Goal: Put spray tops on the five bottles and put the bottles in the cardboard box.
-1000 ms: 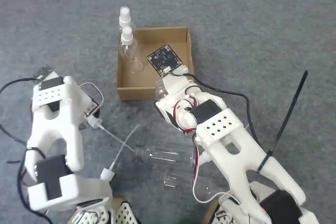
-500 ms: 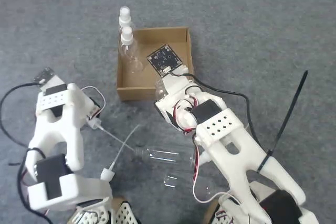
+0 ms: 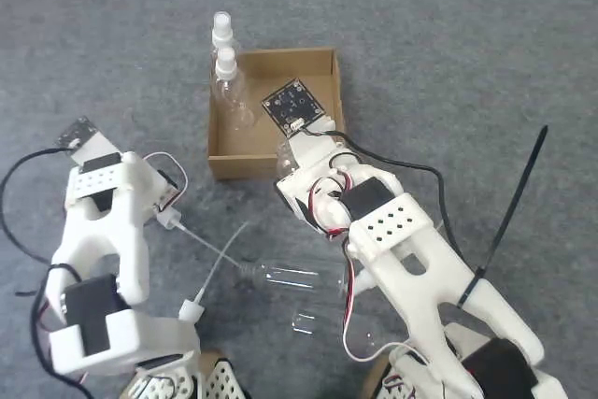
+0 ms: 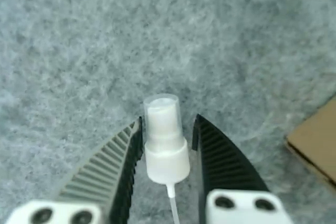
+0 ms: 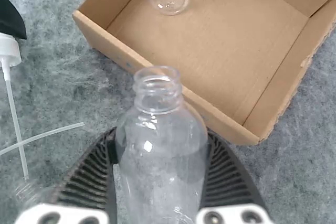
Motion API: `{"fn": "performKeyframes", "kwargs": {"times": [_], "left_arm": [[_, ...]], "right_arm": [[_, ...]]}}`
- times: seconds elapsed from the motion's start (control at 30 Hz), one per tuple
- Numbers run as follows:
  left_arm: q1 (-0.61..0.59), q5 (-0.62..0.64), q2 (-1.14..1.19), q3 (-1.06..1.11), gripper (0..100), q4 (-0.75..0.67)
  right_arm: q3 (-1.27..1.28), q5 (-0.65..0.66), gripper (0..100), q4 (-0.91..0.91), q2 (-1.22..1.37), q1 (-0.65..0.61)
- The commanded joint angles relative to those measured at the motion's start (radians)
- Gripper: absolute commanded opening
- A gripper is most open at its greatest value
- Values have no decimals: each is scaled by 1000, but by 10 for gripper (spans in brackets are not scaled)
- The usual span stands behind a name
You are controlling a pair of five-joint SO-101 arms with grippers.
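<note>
Now the left gripper (image 4: 168, 124) has its ribbed fingers open around a white spray top (image 4: 166, 148). The right gripper (image 5: 161, 136) is closed around a clear, open bottle (image 5: 157, 108). In the high view the right arm (image 3: 308, 184) holds that bottle at about 2 o'clock from the spray top, just beside the cardboard box (image 3: 271, 167). The thin dip tube (image 3: 206, 243) trails toward 4 o'clock, while the threaded neck points toward the box. I judge the tube must first be turned to that mouth. The bottle is smooth, round plastic; the box is matte brown card on grey felt (image 3: 467, 91).
</note>
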Motion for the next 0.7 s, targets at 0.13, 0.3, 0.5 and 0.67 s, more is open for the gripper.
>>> {"fn": "performKeyframes", "kwargs": {"times": [0.13,0.3,0.5,0.67], "left_arm": [[3,3,-6,-1,141,-25],[5,3,-6,-1,115,-37],[6,2,-6,-1,26,-37],[6,2,-6,-7,12,-37]], "right_arm": [[-5,12,9,-16,-59,12],[-5,12,9,-15,-59,12],[-5,12,9,-15,-59,12],[-5,12,9,-16,-59,12]]}}
